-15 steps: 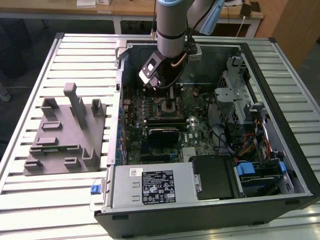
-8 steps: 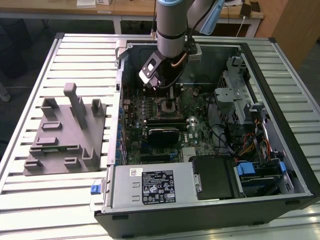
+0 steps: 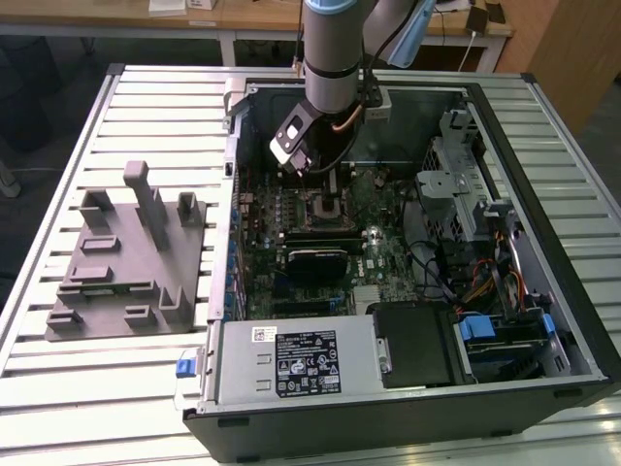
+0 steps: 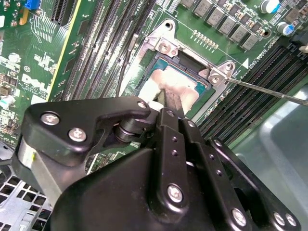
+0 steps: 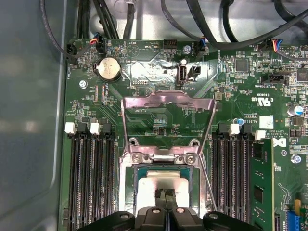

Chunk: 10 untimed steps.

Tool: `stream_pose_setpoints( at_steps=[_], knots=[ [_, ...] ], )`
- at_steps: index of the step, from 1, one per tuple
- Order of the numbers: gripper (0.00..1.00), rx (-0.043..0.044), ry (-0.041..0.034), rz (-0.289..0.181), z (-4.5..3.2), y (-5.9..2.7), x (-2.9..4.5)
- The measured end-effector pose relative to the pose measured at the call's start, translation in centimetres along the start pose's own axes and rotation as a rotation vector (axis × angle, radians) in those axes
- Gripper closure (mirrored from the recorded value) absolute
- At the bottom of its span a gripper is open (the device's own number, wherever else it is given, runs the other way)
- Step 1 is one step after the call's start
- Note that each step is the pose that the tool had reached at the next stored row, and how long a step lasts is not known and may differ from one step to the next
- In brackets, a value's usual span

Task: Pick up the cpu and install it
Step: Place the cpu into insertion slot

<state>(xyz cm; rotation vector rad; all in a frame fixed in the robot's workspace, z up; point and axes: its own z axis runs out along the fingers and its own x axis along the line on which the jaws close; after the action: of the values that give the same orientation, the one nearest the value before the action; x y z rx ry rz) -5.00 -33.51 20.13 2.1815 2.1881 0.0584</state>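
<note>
Black claw (image 5: 165, 196) linkages hide the part of the cpu (image 5: 161, 180) nearest them in both wrist views, so its full outline can't be traced. In the exterior view the arm (image 3: 330, 58) stands over the socket (image 5: 130, 168) and covers part of it. The claw fingers are drawn together with only a thin slit between them, and nothing seen gripped. The tips sit at the middle of the cpu's top; touching or a hair above, can't tell. The cpu lies flat inside the socket.

The cpu top is pale silver metal, matte, with a green rim round it. The load plate (image 5: 166, 97) is bare steel and stands raised open beside the socket. A thin wire lever (image 4: 269, 89) sticks out sideways. The claw is black bolted plates. The motherboard (image 5: 240, 91) is green and densely packed. Long black memory slots (image 5: 89, 183) flank the socket, with one green stick (image 5: 260, 183) fitted.

The open-topped case (image 3: 548, 126) sits on the slatted metal bench (image 3: 146, 107). A drive cage (image 3: 466, 184) and cables (image 3: 485, 282) crowd the exterior view's right. The raised plate is near the claw. The grey fixture block (image 3: 126, 262) is on the bench, well apart at the exterior view's left.
</note>
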Motion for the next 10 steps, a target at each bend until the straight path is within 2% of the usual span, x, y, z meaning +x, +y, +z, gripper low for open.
stream_pose_setpoints(
  at_steps=[10],
  knots=[
    [0.89, 0.0001, -0.0002, 0.0, 0.32, -0.02, 0.0]
  ],
)
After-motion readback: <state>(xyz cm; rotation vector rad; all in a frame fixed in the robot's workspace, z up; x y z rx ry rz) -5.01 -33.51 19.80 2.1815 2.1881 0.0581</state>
